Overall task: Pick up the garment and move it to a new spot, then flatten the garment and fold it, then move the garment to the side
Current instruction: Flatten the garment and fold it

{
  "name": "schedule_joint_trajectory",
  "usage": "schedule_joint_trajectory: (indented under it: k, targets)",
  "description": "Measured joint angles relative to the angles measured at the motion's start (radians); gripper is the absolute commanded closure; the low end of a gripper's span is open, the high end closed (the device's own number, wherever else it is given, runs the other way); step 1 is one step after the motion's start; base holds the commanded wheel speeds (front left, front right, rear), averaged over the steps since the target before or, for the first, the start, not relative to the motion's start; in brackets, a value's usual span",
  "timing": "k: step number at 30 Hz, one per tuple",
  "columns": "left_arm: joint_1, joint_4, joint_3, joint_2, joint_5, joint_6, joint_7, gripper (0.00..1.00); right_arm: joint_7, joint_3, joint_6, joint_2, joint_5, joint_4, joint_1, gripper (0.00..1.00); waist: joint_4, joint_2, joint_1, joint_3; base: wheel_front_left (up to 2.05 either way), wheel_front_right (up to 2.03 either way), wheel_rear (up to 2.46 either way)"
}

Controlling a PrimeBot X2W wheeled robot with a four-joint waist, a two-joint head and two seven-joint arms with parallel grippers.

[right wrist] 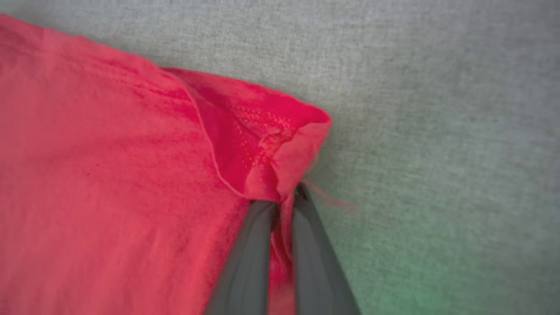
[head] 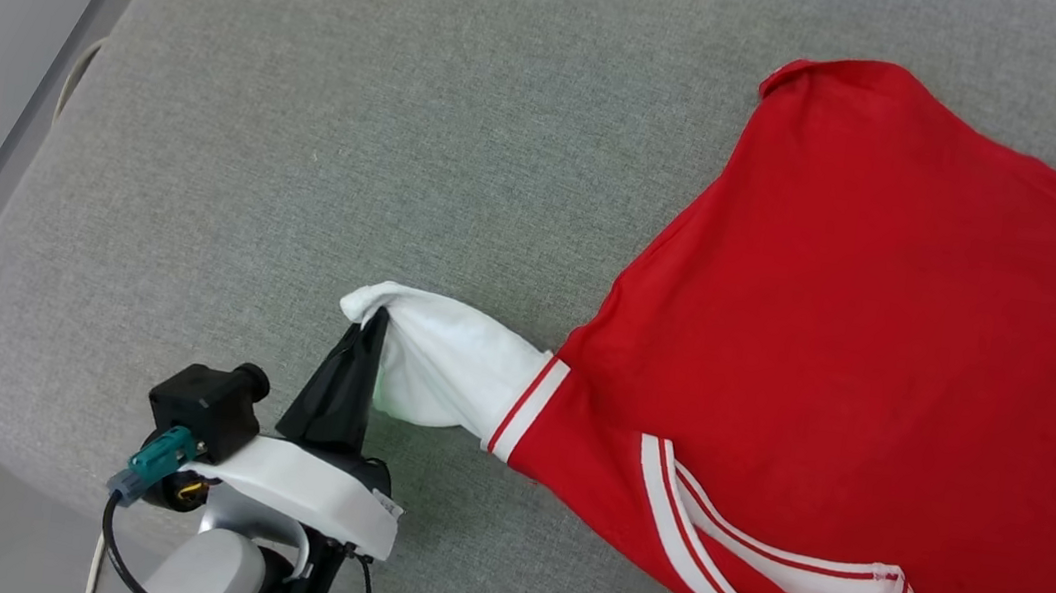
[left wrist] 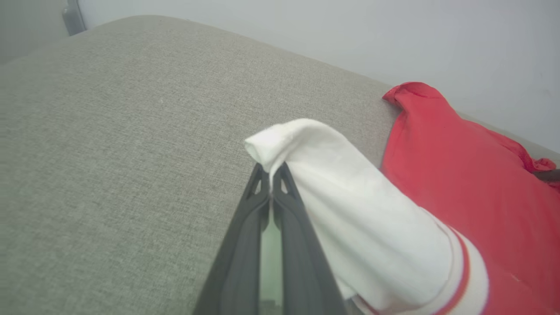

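Soft, even light fills the head view, which is sharp; the left gripper point(head: 377, 317) and the white sleeve point(head: 449, 367) of the garment point(head: 886, 331) cast only faint shadows on the grey cushion point(head: 359, 115). The left wrist view looks hazy and washed out. The right wrist view is blurred, with a green cast in its lower right corner.

The garment point(head: 869, 308), a red jersey-style T-shirt, is lying mostly flat on the grey fabric surface point(head: 359, 115), with a plain red side facing up. Its red-white striped collar point(head: 784, 590) is lying at the edge nearest me. One white sleeve point(head: 449, 367), trimmed in red and white, is stretching out leftward, and my left hand point(head: 374, 323) is pinching its bunched tip. My right hand point(right wrist: 286, 194) is gripping a folded-over red corner point(right wrist: 280, 144).
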Motion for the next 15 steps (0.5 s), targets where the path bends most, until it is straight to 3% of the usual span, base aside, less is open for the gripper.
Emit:
schedule_joint_trajectory:
  k: [8,15]
  targets:
    - [0.032,0.036,0.017,0.031,0.000,-0.005,0.002,1.00,-0.057,0.002,0.001,-0.007,0.034,-0.058,0.064,1.00,-0.033,0.0000,0.0003,-0.076,0.00,0.00,0.00]
    - [0.107,0.047,0.053,0.085,-0.025,0.020,0.024,1.00,-0.075,-0.026,0.000,-0.019,0.073,-0.207,0.270,1.00,-0.118,0.0000,0.0003,-0.159,0.00,0.00,0.00]
